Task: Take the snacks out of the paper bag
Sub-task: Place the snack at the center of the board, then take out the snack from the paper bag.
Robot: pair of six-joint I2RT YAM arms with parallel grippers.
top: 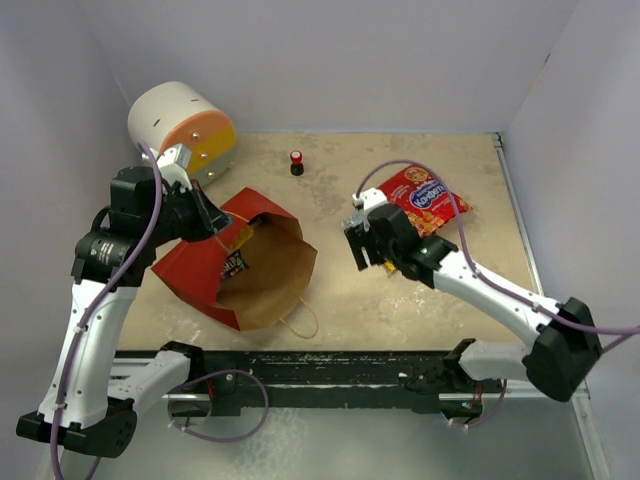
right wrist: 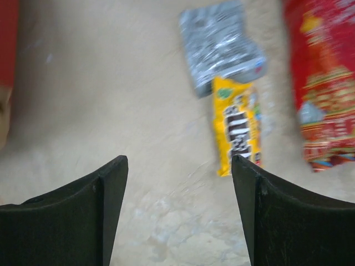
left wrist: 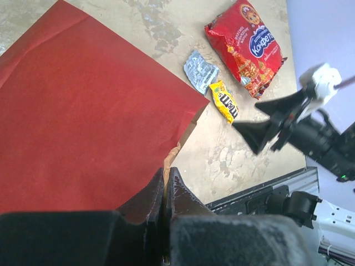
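Observation:
The red paper bag lies on its side, its brown mouth facing the near right, with a dark candy packet inside. My left gripper is shut on the bag's twisted paper handle; the left wrist view shows the jaws pinching the paper handle of the bag. The red chip bag lies on the table at the right. A silver packet and a yellow packet lie beside it. My right gripper is open and empty above the table, just short of the yellow packet.
A white cylinder with an orange-yellow face stands at the back left behind the bag. A tiny red-and-black knob sits at the back middle. Walls close in left, back and right. A black rail runs along the near edge.

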